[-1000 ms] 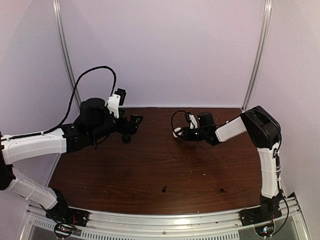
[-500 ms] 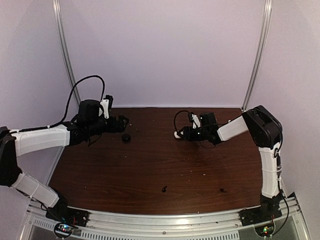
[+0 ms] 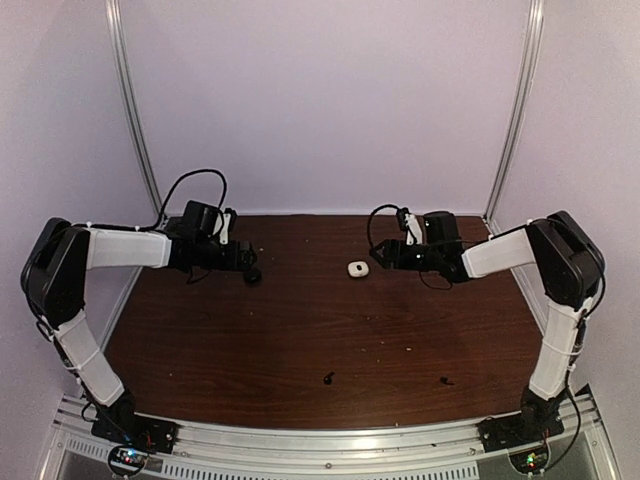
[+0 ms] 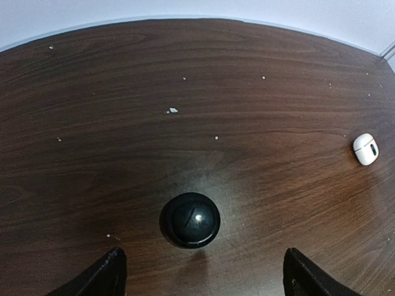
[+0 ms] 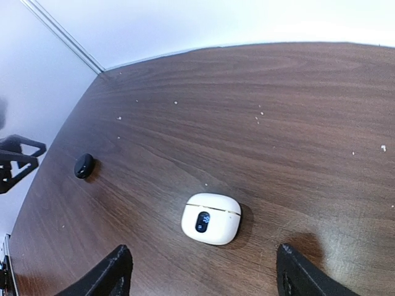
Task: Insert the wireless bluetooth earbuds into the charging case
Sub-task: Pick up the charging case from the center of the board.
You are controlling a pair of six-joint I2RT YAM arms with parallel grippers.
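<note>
Two black earbuds [image 3: 329,378] lie on the worktop [image 3: 300,330] near its front edge, well apart from both cases. The closed white case [image 5: 211,218] sits just ahead of the right hand [image 5: 202,248], and the round black case [image 4: 189,219] just ahead of the left hand [image 4: 202,259]. Both arms reach low and level toward the middle, fingers spread apart, gripping nothing.

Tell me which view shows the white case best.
Right wrist: the white case sits close and central, lid seam and dark front window clear. Top view shows only a small white blob; left wrist catches it tiny at the right edge.
</note>
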